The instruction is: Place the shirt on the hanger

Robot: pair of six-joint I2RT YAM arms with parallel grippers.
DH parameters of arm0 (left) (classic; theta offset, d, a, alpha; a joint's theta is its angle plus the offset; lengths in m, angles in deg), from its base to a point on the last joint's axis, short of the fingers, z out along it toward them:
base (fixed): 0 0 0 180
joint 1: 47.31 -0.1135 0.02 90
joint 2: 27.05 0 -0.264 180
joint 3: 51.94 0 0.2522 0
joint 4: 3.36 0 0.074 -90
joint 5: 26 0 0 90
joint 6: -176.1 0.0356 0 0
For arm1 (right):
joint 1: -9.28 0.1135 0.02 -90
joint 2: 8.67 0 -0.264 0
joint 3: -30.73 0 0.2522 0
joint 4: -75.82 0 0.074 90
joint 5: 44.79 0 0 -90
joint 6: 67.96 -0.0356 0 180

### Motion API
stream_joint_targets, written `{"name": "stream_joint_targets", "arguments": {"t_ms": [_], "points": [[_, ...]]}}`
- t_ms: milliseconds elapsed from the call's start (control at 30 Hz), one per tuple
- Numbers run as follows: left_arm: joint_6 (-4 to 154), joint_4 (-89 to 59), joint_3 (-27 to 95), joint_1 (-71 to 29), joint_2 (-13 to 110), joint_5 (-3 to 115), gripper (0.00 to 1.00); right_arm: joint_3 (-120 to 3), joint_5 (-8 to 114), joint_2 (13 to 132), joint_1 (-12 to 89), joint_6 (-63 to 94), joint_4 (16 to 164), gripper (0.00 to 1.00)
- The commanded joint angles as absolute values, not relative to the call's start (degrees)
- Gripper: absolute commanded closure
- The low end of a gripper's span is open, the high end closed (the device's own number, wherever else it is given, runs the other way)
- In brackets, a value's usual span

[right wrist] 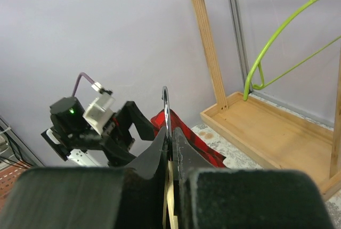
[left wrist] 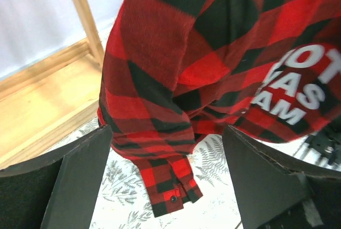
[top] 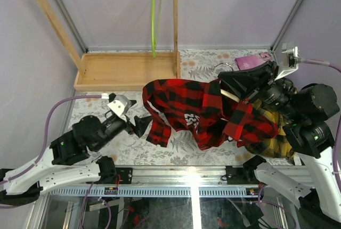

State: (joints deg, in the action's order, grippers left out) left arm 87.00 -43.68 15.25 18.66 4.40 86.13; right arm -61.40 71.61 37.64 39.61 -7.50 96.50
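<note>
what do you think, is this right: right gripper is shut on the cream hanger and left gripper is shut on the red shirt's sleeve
Not quite. The left gripper is open, its jaws spread either side of the sleeve of the shirt without gripping it; the left wrist view shows this. The right gripper is shut on the hanger.

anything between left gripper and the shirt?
Nothing between the open left gripper and the shirt; left wrist view shows it.
</note>
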Motion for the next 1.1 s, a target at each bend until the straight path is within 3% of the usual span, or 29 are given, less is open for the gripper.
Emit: {"name": "stream_joint_targets", "arguments": {"t_ms": [0, 167, 300, 467, 600, 733, 1067], "points": [[85.21, -36.09, 12.95, 18.88, 6.55, 94.56, 0.18, -64.78, 71.14, 38.65, 39.79, -9.83, 91.79, 1.0], [86.19, -28.49, 11.16, 18.9, 7.92, 97.39, 0.2, -64.44, 71.93, 38.53, 39.78, -10.74, 91.31, 1.0], [86.72, -25.75, 11.6, 18.88, 8.62, 97.52, 0.27, -64.09, 71.65, 38.49, 39.79, -10.2, 92.51, 1.0], [86.47, -28.21, 13.11, 18.88, 10.07, 108.54, 0.5, -63.67, 71.86, 37.88, 39.79, -10.26, 92.65, 1.0], [86.96, -29.16, 13.11, 18.9, 8.66, 113.52, 0.8, -63.76, 71.6, 37.24, 39.78, -9.85, 93.42, 1.0], [87.28, -29.2, 12.81, 18.88, 6.14, 116.87, 1.0, -63.81, 71.68, 36.58, 39.79, -9.6, 93.65, 1.0], [87.01, -37.04, 17.47, 18.93, 4.01, 124.33, 1.0, -62.99, 70.79, 33.25, 39.78, -7.17, 95.77, 1.0]]}}
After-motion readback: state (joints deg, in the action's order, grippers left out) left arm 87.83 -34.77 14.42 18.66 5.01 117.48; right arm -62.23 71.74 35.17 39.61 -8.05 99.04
